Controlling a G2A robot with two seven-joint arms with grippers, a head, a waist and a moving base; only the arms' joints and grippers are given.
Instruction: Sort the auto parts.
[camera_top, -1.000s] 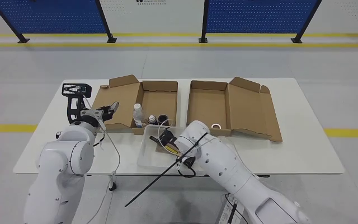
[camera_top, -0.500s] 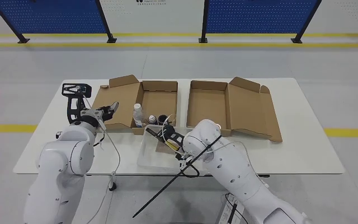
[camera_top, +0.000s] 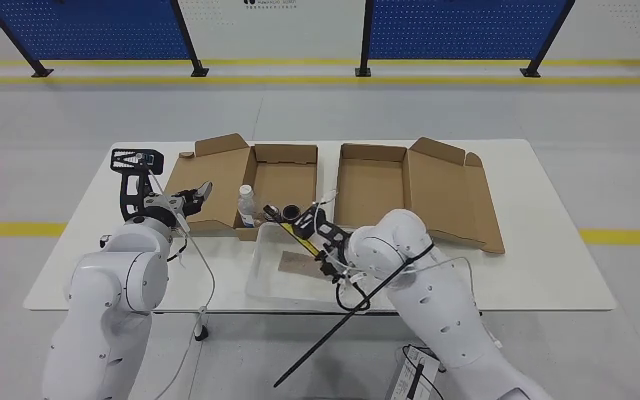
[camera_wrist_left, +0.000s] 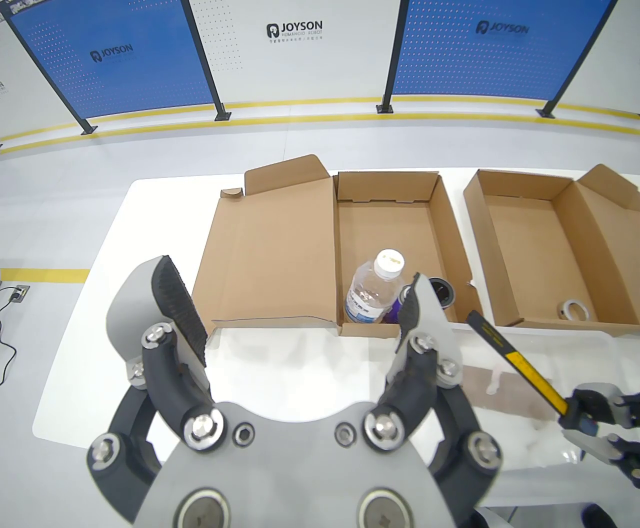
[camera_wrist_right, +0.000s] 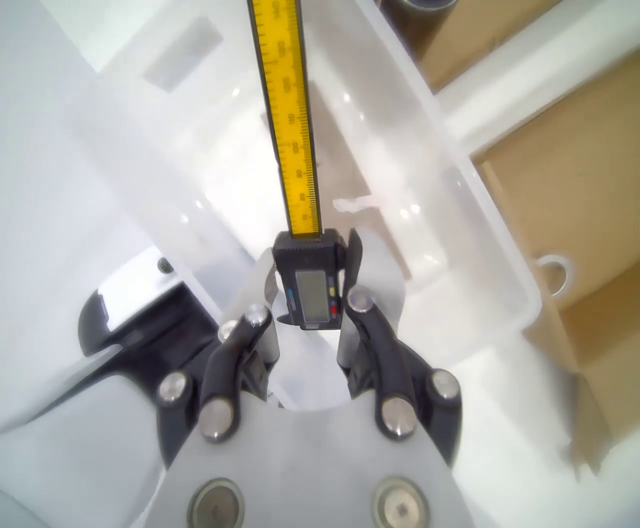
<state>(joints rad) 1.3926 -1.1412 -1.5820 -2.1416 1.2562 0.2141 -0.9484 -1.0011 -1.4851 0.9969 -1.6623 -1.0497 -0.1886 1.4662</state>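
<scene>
Right pincer (camera_wrist_right: 311, 265) clamped on the caliper (camera_wrist_right: 292, 125) at its display head, beam out over the clear tray (camera_wrist_right: 480, 200) at the counter's (camera_top: 560, 270) front, left pincer (camera_wrist_left: 290, 270) apart by the left box (camera_top: 285, 180); looks mid-transfer, next: clear a box wall, lay it flat.

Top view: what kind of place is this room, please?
Probably an industrial test or demonstration hall, not a home: blue perforated partition panels, yellow lines marked on the smooth grey floor, and a white work table bearing open brown cardboard boxes.
</scene>
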